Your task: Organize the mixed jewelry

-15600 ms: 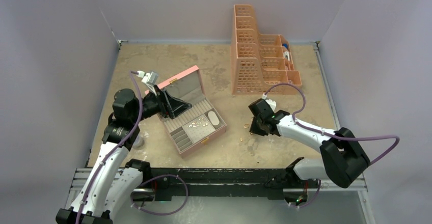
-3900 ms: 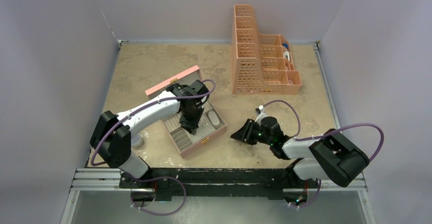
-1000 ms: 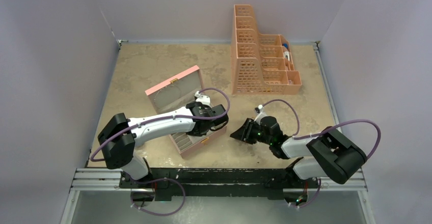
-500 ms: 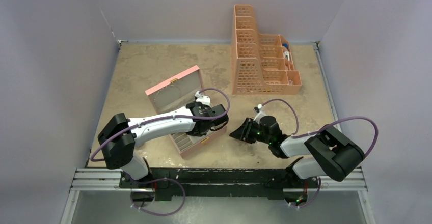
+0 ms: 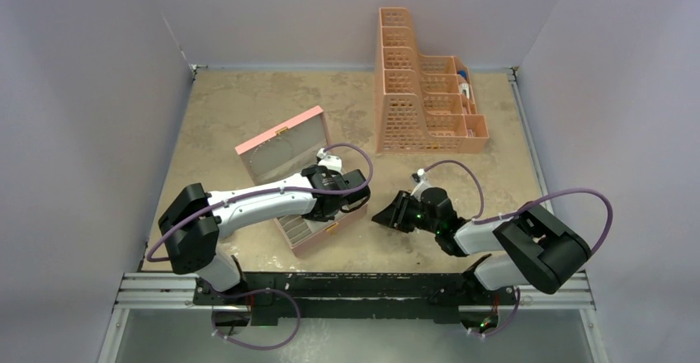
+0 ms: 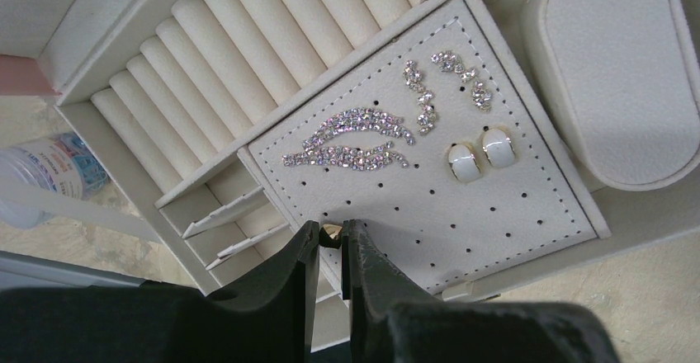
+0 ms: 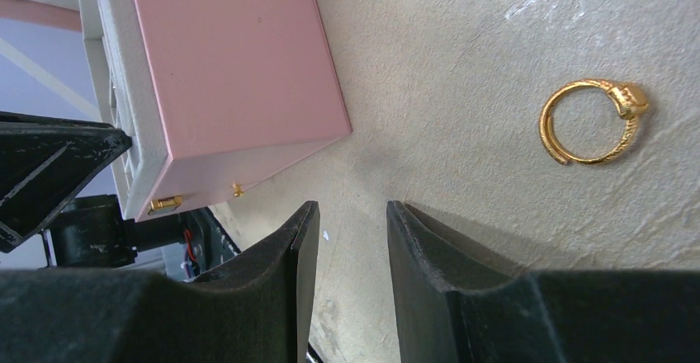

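Gold catches our eye first: a tiny gold piece (image 6: 332, 233) is pinched between the tips of the left gripper (image 6: 331, 227), whose jaws are clenched on it just above the near edge of the perforated pad (image 6: 462, 214) inside the pink box (image 7: 231, 66). More jewelry lies on that pad: two long sparkly pieces (image 6: 347, 139), two shorter sparkly ones (image 6: 425, 95) and a white-and-gold pair (image 6: 483, 153). The ring rolls (image 6: 248, 58) run alongside. The right gripper (image 7: 351, 208) hovers low over the table (image 7: 462, 66) with its jaws parted and nothing between them. A gold ring (image 7: 590, 121) lies flat near its fingertips but off to one side, well clear of the box. We judge the left arm is about to set its piece into the pad, and the hold looks thin (only the very tips have it). A small twist or an early release could drop the piece into the divider slots (image 6: 239, 214) just beside the pad, where it would be hard to fish out. Coming down too far could also nudge the pieces already placed. For the right arm, the ring lies flat against the table, so closing without first centring over it could skid it away or push it against the box wall.
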Controlling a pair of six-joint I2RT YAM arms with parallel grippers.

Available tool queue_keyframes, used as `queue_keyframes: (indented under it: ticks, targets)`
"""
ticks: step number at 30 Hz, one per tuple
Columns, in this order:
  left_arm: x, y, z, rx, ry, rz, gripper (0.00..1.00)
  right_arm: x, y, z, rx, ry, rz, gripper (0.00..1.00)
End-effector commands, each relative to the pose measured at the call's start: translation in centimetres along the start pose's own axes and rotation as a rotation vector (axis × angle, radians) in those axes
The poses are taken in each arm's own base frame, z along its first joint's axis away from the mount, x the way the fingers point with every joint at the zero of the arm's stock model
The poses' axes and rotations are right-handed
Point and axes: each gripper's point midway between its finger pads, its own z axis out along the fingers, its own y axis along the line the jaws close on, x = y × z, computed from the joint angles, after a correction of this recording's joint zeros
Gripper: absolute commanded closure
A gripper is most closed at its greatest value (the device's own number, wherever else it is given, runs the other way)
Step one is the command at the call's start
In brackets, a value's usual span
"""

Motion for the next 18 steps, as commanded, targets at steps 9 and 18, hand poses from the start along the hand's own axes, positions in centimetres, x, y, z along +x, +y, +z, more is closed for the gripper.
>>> queue_keyframes:
  ticks: [9, 18]
  targets:
    - [0.2, 1.5, -0.8, -0.037, -0.001, 0.000, 0.85, -0.3, 0.3, 0.2, -0.011, -0.007, -0.022, 0.61]
    - [0.4, 1.0, -0.6, -0.006, 0.003, 0.009, 0.85, -0.2, 0.2, 0.3, -0.007, -0.006, -0.022, 0.61]
